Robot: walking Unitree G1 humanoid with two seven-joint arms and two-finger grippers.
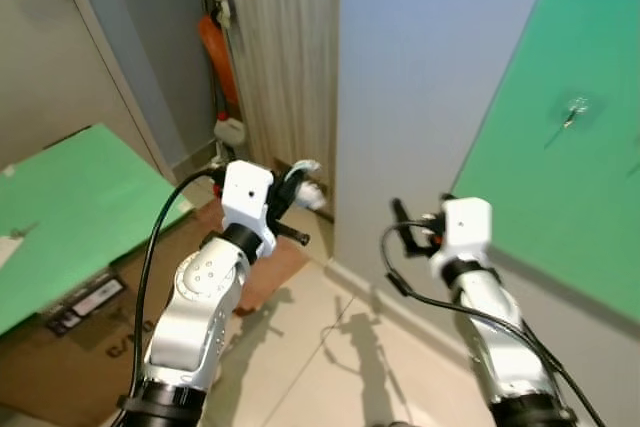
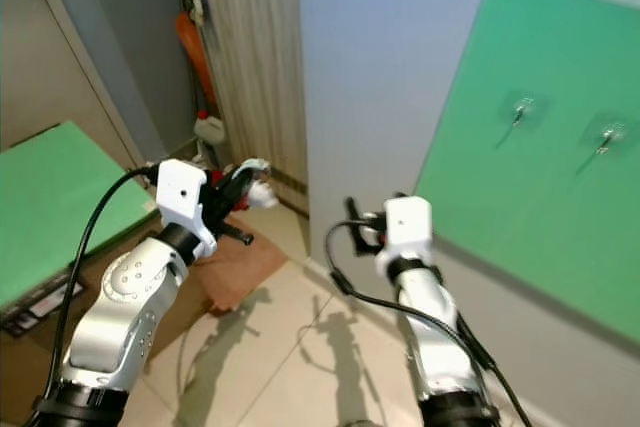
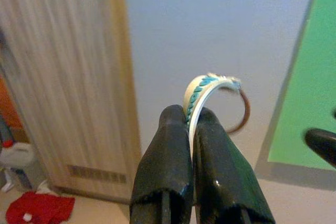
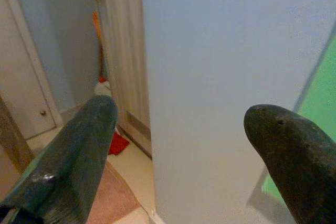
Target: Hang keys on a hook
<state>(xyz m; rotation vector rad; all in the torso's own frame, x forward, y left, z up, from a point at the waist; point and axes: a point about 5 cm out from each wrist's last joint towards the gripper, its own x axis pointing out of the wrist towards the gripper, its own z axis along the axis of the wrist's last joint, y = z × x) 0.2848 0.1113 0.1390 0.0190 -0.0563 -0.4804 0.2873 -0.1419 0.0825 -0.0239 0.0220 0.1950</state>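
L pincer (image 3: pixel 191 129) clamps key strap (image 3: pixel 202 90); hooks (image 2: pixel 522 109) on green board (image 2: pixel 530 217) lie fwd-right, nearer R pincer (image 4: pixel 181 150), which gapes wide, empty.

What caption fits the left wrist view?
Left gripper pinching a white-and-teal key strap with its metal ring.

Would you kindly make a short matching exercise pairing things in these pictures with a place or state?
Things:
1. left tool
2. right tool
3. hooks
4. orange object

Place or state:
A. on the green board on the wall
B. open, holding nothing
C. shut on the key strap
D. leaning in the corner beside the wooden panel

Pairs: 1-C, 2-B, 3-A, 4-D
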